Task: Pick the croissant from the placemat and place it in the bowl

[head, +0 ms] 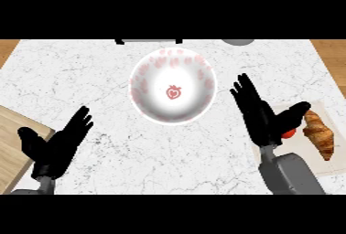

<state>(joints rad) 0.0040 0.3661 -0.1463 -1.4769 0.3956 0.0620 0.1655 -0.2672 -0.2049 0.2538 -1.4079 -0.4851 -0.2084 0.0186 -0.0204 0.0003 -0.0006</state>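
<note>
My right hand [260,114] hovers over the white marble surface [88,73], between the bowl [173,85] and the placemat [332,169]. Its fingers are straight and close together, pointing away from me toward the far edge, and the thumb sticks out to the right, toward the croissant [319,133]. It holds nothing.

The croissant lies on the pale placemat at the right side of the surface, just beside my thumb, its long axis running roughly toward and away from me. I cannot tell whether the thumb tip touches it. A small red thing [289,133] shows just under my thumb, between my palm and the croissant; I cannot make out what it is.

The bowl sits in the middle of the surface, further from me than both hands. It is white, with pink marks around its inner wall and 1 red strawberry-like mark at its centre. Nothing lies in it.

My left hand [55,145] is open near the lower left, fingers relaxed and pointing up and to the right, resting next to a wooden board [17,137] at the left edge. It holds nothing.

At the far edge, a grey round thing [238,41] is partly in view.
</note>
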